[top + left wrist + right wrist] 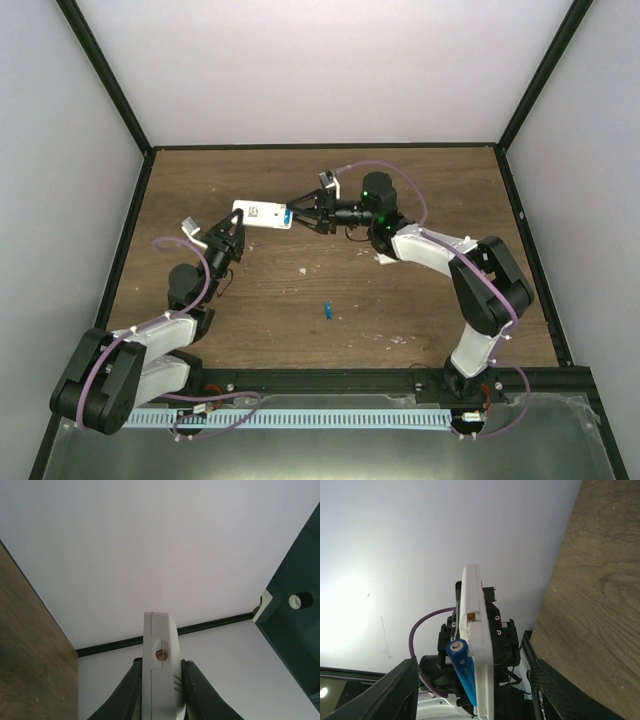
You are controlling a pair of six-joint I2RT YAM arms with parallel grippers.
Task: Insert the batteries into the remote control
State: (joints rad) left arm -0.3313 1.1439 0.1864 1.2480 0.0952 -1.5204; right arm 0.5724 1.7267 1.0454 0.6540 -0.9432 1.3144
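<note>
Remote control [262, 215]: one slim white plastic slab with rounded corners, clenched edge-on between the dark fingers of the left tool [159, 680] and lifted off the counter [400, 190]. At its far end the right tool [298, 215] stands released, its two textured black fingers [390, 692] spread wide on either side. There are two batteries, both small glossy blue cylinders. One battery [464, 672] lies against the remote's flat side, untouched by those fingers. The other battery [327, 311] rests alone on the brown wood-grain counter, well apart.
</note>
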